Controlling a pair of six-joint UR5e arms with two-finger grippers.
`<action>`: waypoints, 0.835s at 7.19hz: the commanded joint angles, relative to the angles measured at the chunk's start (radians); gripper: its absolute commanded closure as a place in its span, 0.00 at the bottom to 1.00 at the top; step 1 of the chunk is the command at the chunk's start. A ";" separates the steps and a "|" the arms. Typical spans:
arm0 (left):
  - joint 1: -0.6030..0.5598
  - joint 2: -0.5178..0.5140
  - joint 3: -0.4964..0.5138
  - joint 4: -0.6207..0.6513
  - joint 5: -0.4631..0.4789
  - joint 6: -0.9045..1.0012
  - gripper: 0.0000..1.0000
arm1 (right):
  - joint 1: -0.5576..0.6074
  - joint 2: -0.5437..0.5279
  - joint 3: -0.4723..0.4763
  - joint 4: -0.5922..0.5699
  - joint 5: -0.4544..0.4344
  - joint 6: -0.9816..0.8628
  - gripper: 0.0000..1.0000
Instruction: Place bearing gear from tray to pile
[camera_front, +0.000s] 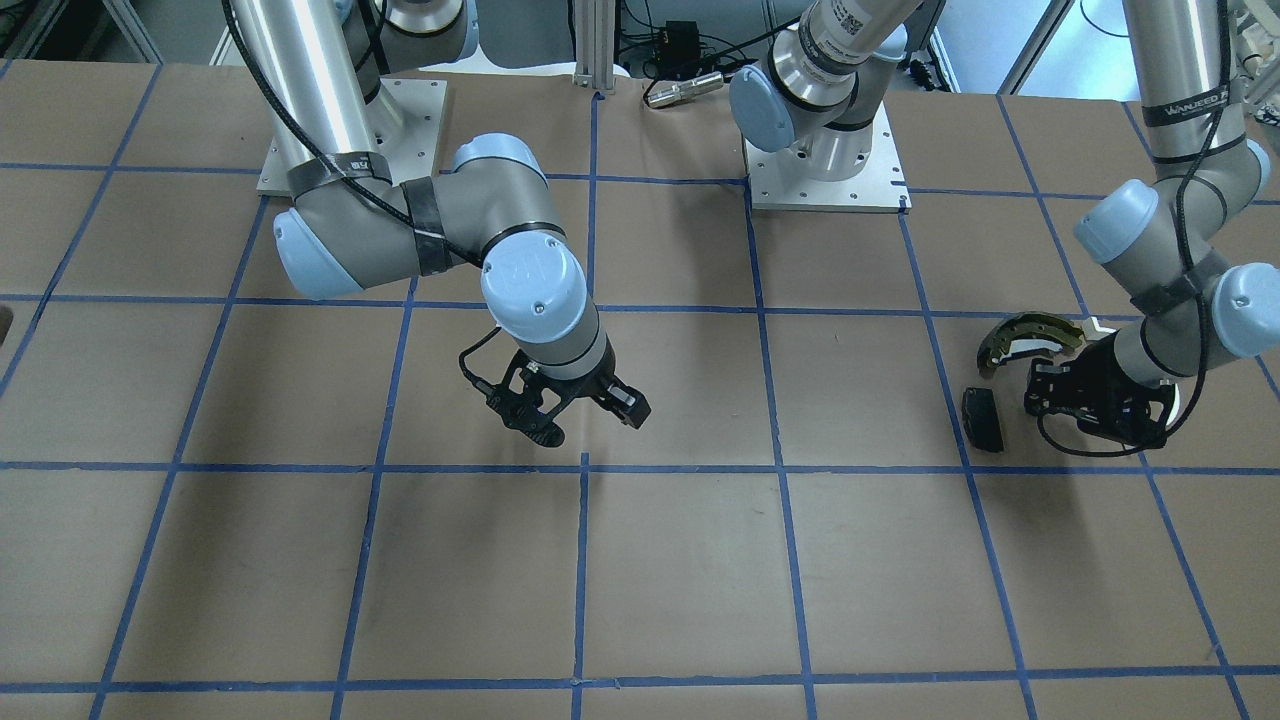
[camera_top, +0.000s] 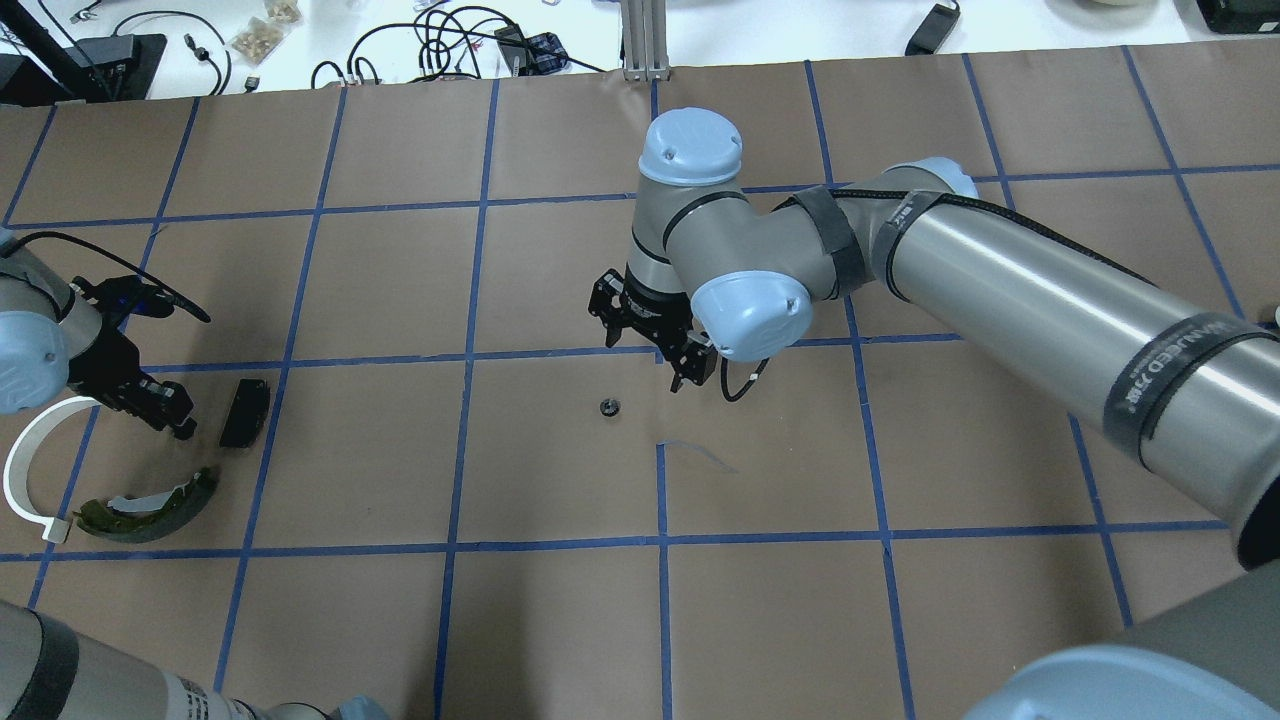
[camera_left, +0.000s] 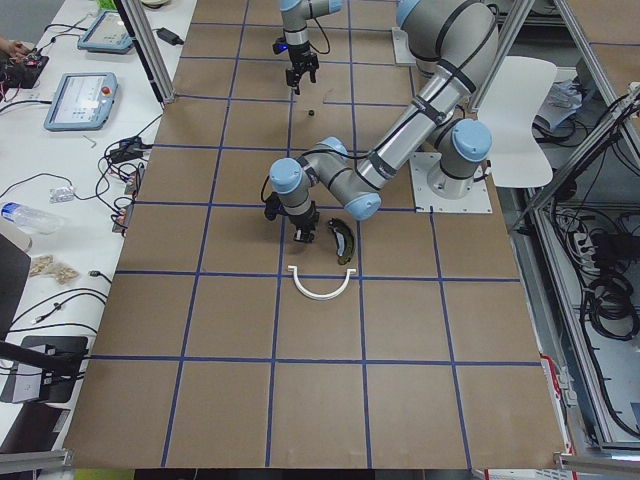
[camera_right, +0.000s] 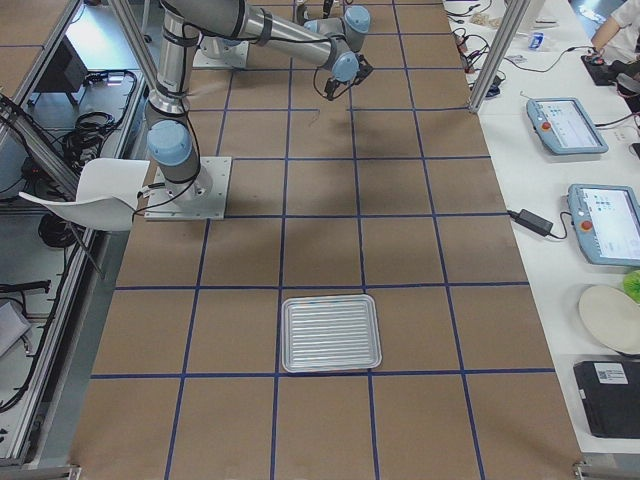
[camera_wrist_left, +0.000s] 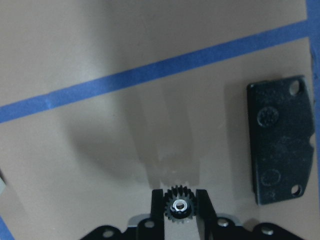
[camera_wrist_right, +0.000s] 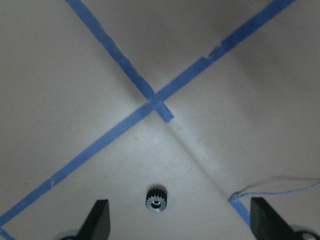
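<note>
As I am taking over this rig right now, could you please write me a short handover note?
Left claw shut on a small black gear, over the table beside the black pad of the pile.
Right claw open above a second gear lying mid-table.
Tray sits at the table's right end.
Done: one gear brought to the pile. Left: release it there; second gear not yet gripped.

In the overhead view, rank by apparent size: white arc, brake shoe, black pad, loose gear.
White arc and brake shoe: too alike to rank.
Then black pad.
Smallest: loose gear.
</note>
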 joint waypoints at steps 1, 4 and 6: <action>-0.001 0.005 0.009 -0.007 0.002 -0.008 0.21 | -0.052 -0.067 -0.100 0.067 -0.052 -0.146 0.00; -0.204 0.071 0.104 -0.042 -0.011 -0.194 0.21 | -0.165 -0.158 -0.301 0.418 -0.094 -0.458 0.00; -0.387 0.071 0.181 -0.129 -0.113 -0.439 0.02 | -0.187 -0.252 -0.353 0.566 -0.147 -0.639 0.00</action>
